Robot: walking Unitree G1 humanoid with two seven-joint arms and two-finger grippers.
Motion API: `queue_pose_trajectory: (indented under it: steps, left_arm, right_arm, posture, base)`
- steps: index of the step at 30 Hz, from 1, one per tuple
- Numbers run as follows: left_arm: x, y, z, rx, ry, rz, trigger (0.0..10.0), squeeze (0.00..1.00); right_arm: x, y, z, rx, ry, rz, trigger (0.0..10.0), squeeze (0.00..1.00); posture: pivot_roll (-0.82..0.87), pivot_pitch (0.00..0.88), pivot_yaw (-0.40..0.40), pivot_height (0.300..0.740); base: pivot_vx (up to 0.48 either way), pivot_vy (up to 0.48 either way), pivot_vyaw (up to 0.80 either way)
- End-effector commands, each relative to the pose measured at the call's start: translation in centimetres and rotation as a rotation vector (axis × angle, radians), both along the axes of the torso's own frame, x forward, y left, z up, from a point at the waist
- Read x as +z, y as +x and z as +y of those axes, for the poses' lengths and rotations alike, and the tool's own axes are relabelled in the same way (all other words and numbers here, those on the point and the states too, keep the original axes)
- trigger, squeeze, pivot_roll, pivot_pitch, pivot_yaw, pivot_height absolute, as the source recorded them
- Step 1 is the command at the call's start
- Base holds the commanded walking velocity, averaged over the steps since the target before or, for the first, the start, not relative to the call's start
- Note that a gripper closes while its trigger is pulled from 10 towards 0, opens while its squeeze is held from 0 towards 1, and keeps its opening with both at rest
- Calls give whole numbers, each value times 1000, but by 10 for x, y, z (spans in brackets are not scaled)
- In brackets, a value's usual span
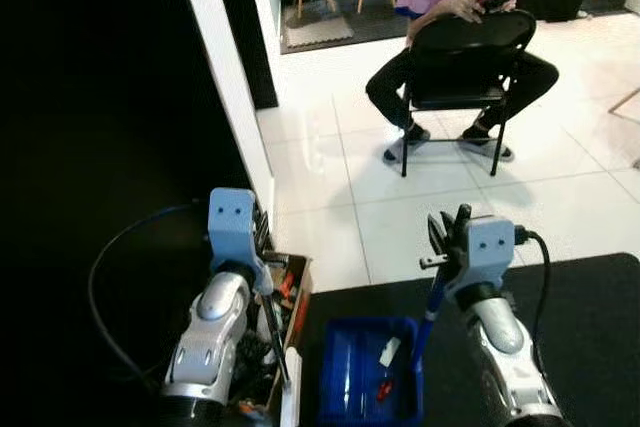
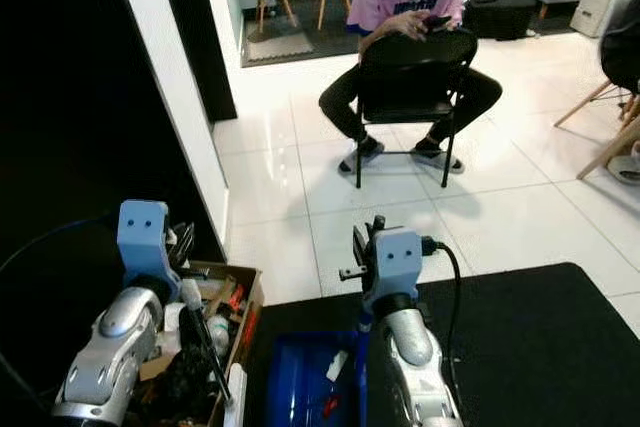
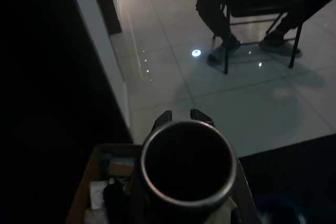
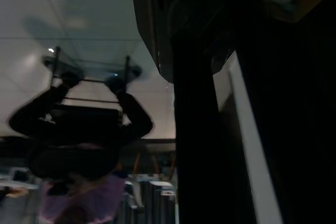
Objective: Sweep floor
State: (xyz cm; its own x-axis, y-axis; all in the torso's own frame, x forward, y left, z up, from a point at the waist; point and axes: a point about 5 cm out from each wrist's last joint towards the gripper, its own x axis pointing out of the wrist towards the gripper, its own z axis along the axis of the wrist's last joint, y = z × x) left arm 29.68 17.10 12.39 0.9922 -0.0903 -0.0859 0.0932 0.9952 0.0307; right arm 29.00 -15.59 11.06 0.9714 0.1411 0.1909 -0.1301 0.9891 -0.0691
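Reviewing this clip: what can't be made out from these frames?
- Right gripper: it sits by the blue handle; jaws seen edge-on from the head views, the right wrist view too dark.
- Blue dustpan: cut off by the bottom edge; small bits inside too small to name.
- Cardboard box: contents partly hidden by the left arm.
- Left gripper: a dark cylinder covers most of it.

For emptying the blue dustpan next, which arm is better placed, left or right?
Probably the right. The right gripper is shut on the blue handle that runs down to the blue dustpan; the left gripper hangs over a cardboard box of clutter.
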Motion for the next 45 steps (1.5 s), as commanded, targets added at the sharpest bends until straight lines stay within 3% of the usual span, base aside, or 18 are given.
queue_pose_trajectory:
  steps: [1, 6, 13, 17, 21, 26, 34, 45]
  left_arm:
    - [6, -5, 22, 37, 53, -8, 10000, 0]
    - [11, -12, 40, 50, 89, -2, 10000, 0]
    - [16, -26, 62, -10, 126, 39, 10000, 0]
    - [16, -28, 66, 6, 116, 47, 10000, 0]
    - [8, -27, 58, -7, 109, 68, 10000, 0]
    - [-8, -32, 42, -14, 70, 116, 10000, 0]
    - [-12, -33, 32, -2, 66, 121, 10000, 0]
    - [-7, -28, 26, -5, 50, 81, 10000, 0]
  right_arm:
    - [1, -7, -5, -16, 9, -7, 10000, 0]
    - [2, -14, -16, -47, 7, -8, 10000, 0]
    - [22, -14, -36, -106, -22, -68, 10000, 0]
    - [25, -11, -41, -118, -23, -70, 10000, 0]
    - [17, -8, -34, -92, -16, -35, 10000, 0]
    - [-1, -5, -12, -35, 12, 38, 10000, 0]
    - [-7, -3, 6, 2, 47, 67, 10000, 0]
    - [-7, -1, 5, 3, 46, 68, 10000, 0]
  posture:
    - [-23, 107, 118, 740]
    - [-17, 115, 132, 740]
    - [-10, 120, 147, 740]
    - [-13, 119, 146, 740]
    - [-16, 114, 135, 740]
    - [-11, 107, 116, 740]
    - [-8, 109, 111, 740]
    - [-7, 113, 108, 740]
  base:
    - [0, 0, 0]
    - [0, 0, 0]
    - [0, 0, 0]
    - [0, 0, 0]
    - [0, 0, 0]
    - [0, 0, 0]
    - [0, 0, 0]
    - [0, 0, 0]
